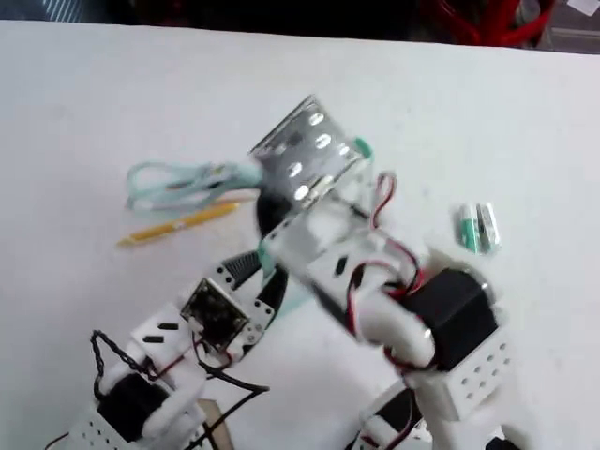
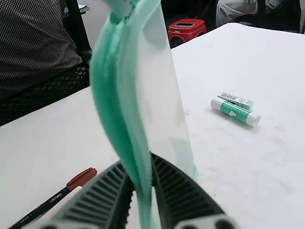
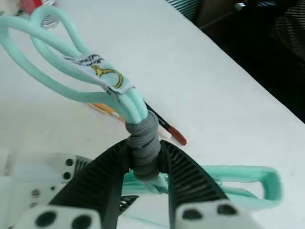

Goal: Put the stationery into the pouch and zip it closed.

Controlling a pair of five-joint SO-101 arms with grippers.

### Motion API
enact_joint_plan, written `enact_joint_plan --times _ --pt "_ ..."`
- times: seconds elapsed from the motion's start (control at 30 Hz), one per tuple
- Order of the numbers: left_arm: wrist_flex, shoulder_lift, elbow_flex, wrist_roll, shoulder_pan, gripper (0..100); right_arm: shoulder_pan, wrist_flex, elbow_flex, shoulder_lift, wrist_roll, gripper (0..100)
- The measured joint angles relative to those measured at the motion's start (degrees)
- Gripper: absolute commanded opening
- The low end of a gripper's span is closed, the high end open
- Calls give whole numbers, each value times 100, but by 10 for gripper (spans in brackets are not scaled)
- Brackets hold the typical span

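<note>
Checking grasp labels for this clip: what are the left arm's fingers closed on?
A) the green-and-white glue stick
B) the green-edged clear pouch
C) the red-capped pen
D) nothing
B: in the left wrist view the left gripper is shut on the pouch, its green edge pinched between the fingers, while the glue stick and the pen lie loose on the table.
</note>
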Motion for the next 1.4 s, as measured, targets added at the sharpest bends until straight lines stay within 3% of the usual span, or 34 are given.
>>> enact_joint_plan --times 0.33,0.73,0.9,1.13,1.4 --pt "0 0 26 0 -9 23 -703 0 -53 141 -35 18" --pt "0 0 105 0 -35 23 -949 378 -1767 1248 -343 18" --pt "0 0 105 0 -35 23 -677 378 -1855 1301 -343 18" --pt "53 9 44 0 -387 24 404 378 -1881 1354 -343 18" --pt "9 26 44 0 -413 24 325 325 -1222 1389 -343 18"
